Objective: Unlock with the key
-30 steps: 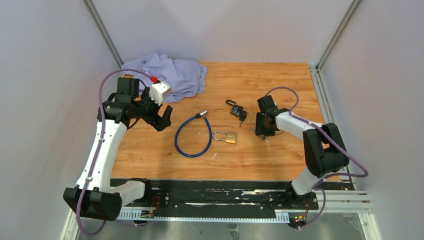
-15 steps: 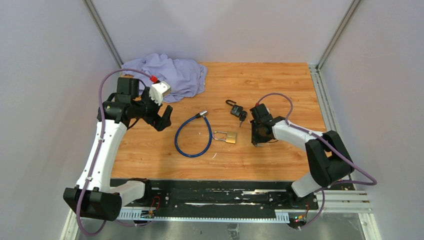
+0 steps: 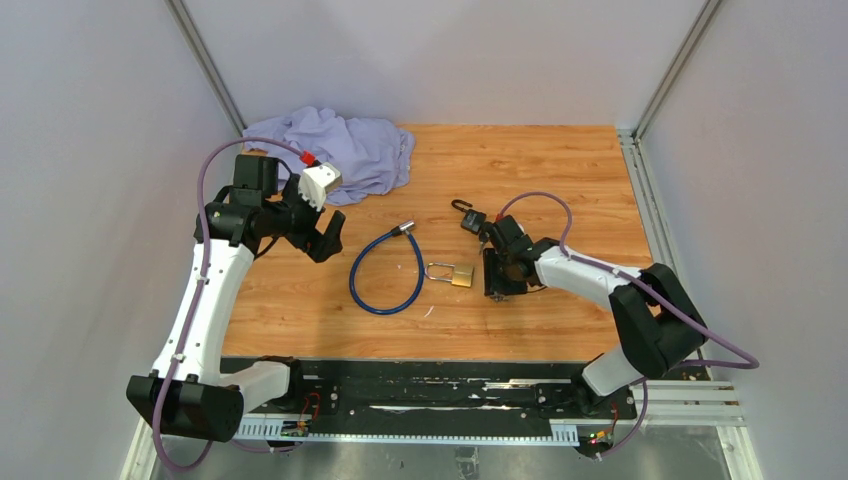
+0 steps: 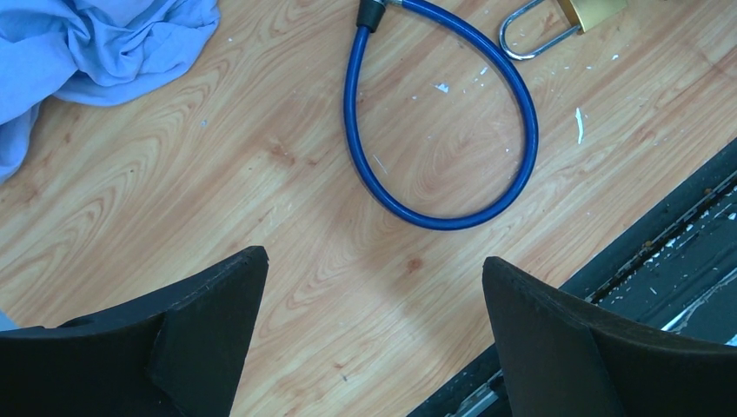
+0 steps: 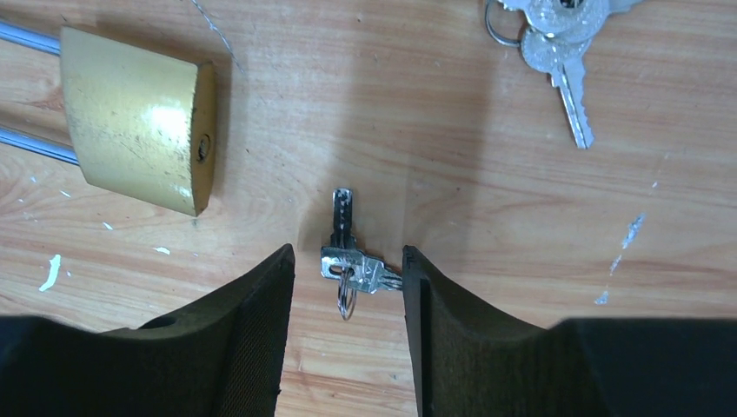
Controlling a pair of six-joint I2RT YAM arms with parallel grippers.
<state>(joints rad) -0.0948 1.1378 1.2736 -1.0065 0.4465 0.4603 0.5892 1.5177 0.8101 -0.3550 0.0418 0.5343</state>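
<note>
Sliding left across the table [image 3: 560, 170], the right gripper [image 3: 495, 280] had closed part of its distance to the padlock [image 3: 460, 274] within the last second and now stood just beside the brass body. The left arm had not moved at all. Its gripper [image 3: 325, 235] hung near the cloth [image 3: 340, 145] with the jaws spread wide, nothing between them, over bare wood beside the blue cable [image 4: 439, 130].

In the right wrist view the right gripper [image 5: 346, 252] was partly open and straddled the key [image 5: 348, 265]. A second key's tip touched or nearly touched the right pad, while the left pad stood clear of it, so the key was not pinched. It seemed to lie flat on the wood rather than hang in a grip. My reading is that the shift brought key and lock close together, but a firm hold on the key was needed again before any insertion.

The key was small and silver, on a thin ring, with its blade pointing away from the gripper. The padlock lay on its side to the left of it, shackle pointing away from the key. The keyhole [image 5: 202, 148] sat in the end face turned toward the key, but the blade was not lined up with it. A bunch of keys [image 5: 561, 43] lay apart, farther out, by a black lock [image 3: 472, 220].
</note>
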